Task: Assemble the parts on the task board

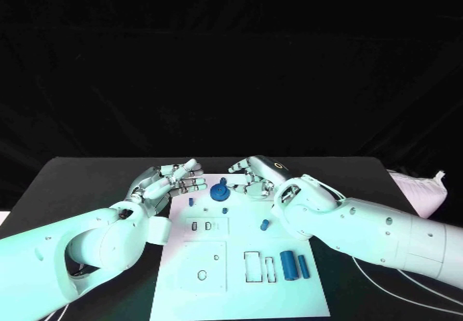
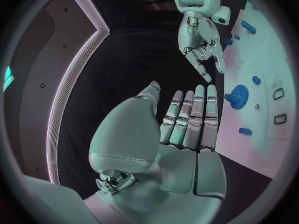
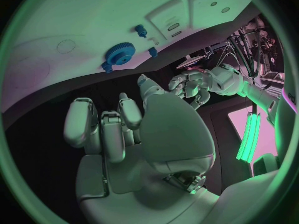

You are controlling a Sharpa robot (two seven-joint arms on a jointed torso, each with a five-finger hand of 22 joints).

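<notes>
A black table [image 1: 87,180] runs back into a dark background, and the white task board [image 1: 236,294] lies flat in the middle of it, stretching from the near edge up towards the two hands. On the board, a blue gear [image 1: 220,193] stands close to the far edge, a small blue piece [image 1: 190,200] just beside it towards the left edge. A blue peg [image 1: 264,225] sits around the middle of the board, and two blue cylinders [image 1: 295,265] lie side by side near the right edge, next to a row of outlined slots. Over to the hands: the left hand [image 1: 172,180] hangs at the board's far left corner, palm turned inward, fingers straight and held together, nothing in them; the left wrist view confirms it, fingers [image 2: 193,117] laid flat in a row with the gear [image 2: 238,95] off to the side on the board [image 2: 274,74]. The right hand [image 1: 253,175] is up at the far edge just past the gear, fingers curled in, and nothing in its grasp; from its own wrist camera the fingers [image 3: 102,127] bend down over the palm, empty. A pale bag-like thing [image 1: 419,190] rests at the table's right edge, well apart from the board.
</notes>
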